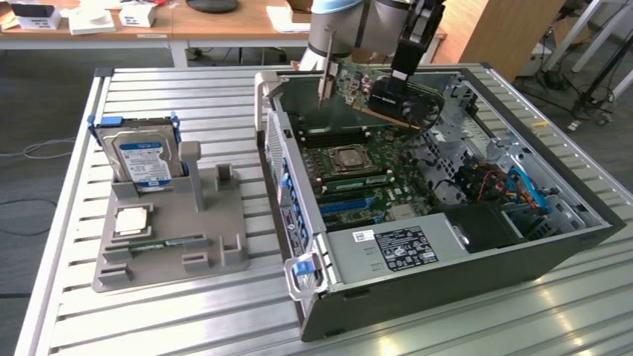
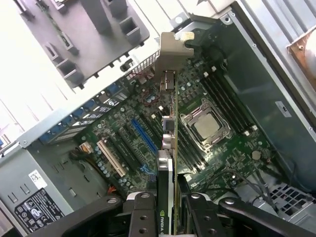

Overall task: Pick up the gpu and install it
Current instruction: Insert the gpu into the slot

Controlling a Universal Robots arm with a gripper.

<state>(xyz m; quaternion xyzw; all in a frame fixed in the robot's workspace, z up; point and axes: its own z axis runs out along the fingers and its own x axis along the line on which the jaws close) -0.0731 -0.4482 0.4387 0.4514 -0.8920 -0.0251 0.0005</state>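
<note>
Gpu (image 1: pixel 368 85) is held aloft over the open PC case (image 1: pixel 445 274), above the mobo (image 2: pixel 123 128). It is pinched edge-on by the gripper (image 2: pixel 172 205) at the cooler end. Judged light, rigid, fragile (bracket end free); board edges preferred for grip.

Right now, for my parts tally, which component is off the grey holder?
The gpu, gripped by the tool above the open case; the hard drive, processor and memory stick sit on the holder.
</note>
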